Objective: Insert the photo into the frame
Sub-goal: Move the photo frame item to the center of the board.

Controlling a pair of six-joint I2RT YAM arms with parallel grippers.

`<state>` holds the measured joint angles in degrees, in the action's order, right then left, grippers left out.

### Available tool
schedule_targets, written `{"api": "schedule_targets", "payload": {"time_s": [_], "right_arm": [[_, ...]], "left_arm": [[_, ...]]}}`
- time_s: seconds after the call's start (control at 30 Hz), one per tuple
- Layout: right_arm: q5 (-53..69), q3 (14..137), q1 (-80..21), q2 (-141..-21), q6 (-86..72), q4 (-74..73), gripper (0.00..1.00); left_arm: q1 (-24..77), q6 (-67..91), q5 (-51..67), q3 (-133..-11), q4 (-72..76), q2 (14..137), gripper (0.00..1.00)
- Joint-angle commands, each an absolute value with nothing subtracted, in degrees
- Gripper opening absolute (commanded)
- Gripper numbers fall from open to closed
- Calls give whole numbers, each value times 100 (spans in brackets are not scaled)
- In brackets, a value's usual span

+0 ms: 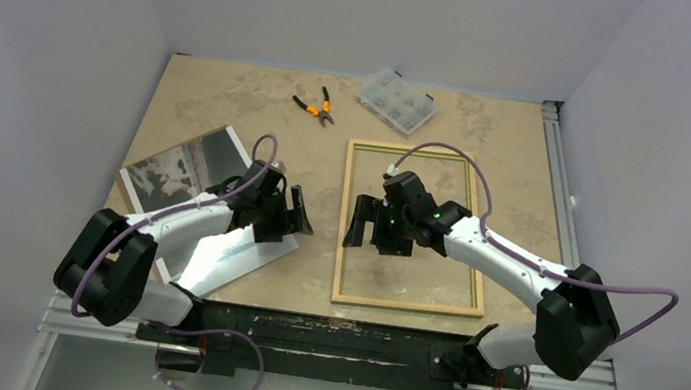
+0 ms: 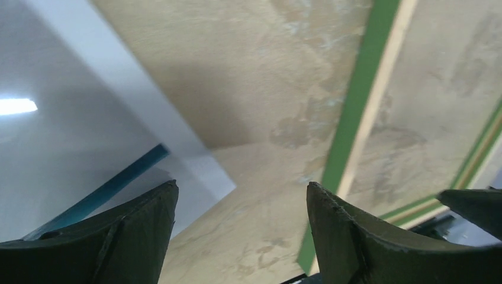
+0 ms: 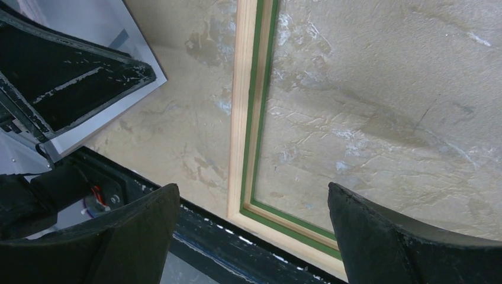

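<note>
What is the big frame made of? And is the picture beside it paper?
The frame looks like pale bare wood with a green painted strip; its middle seems clear glass or plastic, since the table shows through. The photo looks like thin glossy paper: it lies flat and glare shines off it.

The whole beige marbled tabletop (image 1: pixel 233 100) is covered by a fixed camera set high above and behind the arm bases, angled steeply down toward the rear wall. The left wrist camera is held close over the surface and directed rightward past its own black fingers (image 2: pixel 136 236), so that the white-bordered glossy paper print (image 2: pixel 136 100) and the thin pale-wood rectangular frame with green inner edge (image 2: pixel 355 100) are both taken in. The right wrist camera, a little higher, is directed toward the near table edge, and the frame's left rail (image 3: pixel 245 106) is shared by all three views.
</note>
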<state>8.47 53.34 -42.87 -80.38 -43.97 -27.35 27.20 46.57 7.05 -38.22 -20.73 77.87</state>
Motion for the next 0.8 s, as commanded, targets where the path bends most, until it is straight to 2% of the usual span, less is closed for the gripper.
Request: {"api": "schedule_targets", "payload": {"time_s": [0.0,0.13,0.27,0.53,0.63,0.77], "right_arm": [[695,5584,-4356,-7957,-4484,-2646,94],[733,5631,-4461,-7920,-4470,-2563,94],[799,5805,-4684,-8034,-4395,-2467,94],[859,6461,-5091,-8687,-4292,-2437,93],[919,6727,-5216,-9009,-4314,-2323,93],[1177,7137,-5308,-9566,-4395,-2095,91]], "left_arm": [[2731,4825,1385,-3323,-1455,8431,78],[2726,4839,1424,-3245,-1358,8339,78],[2727,4886,1204,-3209,-1655,7326,79],[2716,4654,-763,-3924,-4269,5132,75],[2707,4607,-1397,-4180,-5105,4857,69],[2667,4600,-1880,-4272,-5758,4997,54]]}}
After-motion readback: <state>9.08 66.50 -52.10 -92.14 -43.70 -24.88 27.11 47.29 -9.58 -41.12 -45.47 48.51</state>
